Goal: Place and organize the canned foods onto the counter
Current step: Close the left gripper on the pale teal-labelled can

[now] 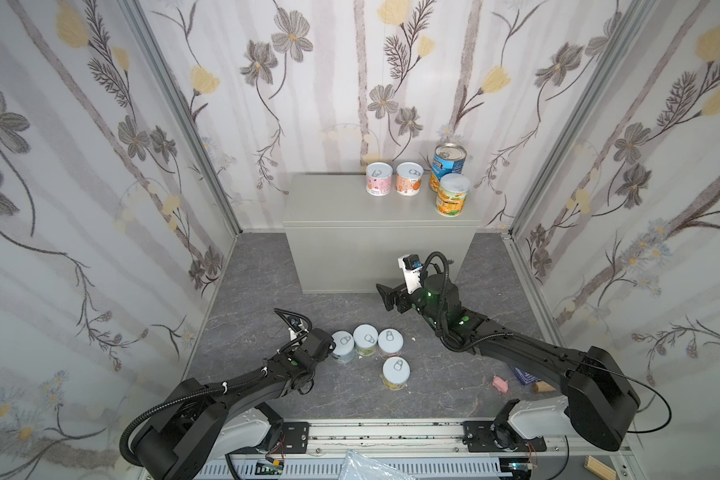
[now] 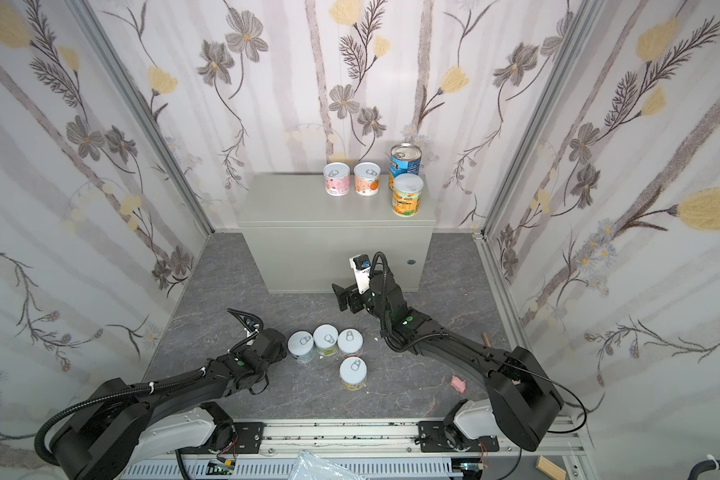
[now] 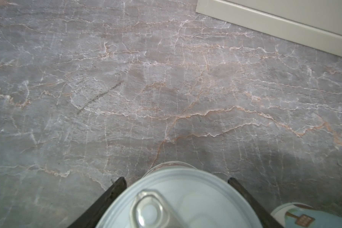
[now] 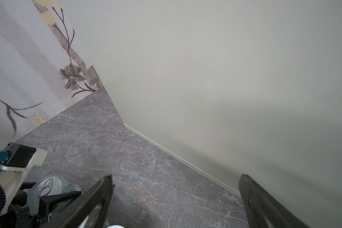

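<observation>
Tallying: four cans (image 1: 409,178) on bench (image 1: 329,203) beyond my open, empty right gripper (image 1: 386,297). Four floor cans (image 1: 395,371) pending beside my left gripper (image 3: 176,179), astride white-lid can (image 3: 186,197); hold unclear.

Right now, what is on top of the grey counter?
Four upright cans on the counter: a pink can, a peach can, a tall blue can, a yellow can. The yellow can hides the blue can's lower part.

text: none legible | blue-labelled can (image 1: 449,165): print blurred | pastel cans (image 1: 379,185): labels too small
</observation>
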Tool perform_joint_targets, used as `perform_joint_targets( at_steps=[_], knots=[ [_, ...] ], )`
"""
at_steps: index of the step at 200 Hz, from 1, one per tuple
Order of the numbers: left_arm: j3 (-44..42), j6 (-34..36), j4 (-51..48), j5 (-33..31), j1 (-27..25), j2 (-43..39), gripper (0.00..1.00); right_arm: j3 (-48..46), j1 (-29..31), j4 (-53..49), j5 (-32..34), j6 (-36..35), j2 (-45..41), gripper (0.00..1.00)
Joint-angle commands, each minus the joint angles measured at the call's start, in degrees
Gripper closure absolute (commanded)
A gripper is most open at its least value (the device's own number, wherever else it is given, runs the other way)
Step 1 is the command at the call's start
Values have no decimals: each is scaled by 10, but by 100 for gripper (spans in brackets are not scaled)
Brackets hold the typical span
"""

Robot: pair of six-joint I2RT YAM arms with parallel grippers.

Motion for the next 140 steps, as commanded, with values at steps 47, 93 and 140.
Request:
perform_joint_targets(
  at_steps=[47,93,140],
  knots=[
    [5,2,2,-14,0,-1,48,6,1,5,5,-7,-2,0],
    [45,13,-53,-12,1,-30,83,8,1,5,-1,-6,-3,0],
    [128,-1,-143,-28,8,-62,100,6,3,22,-53,-10,-18,0]
  ],
)
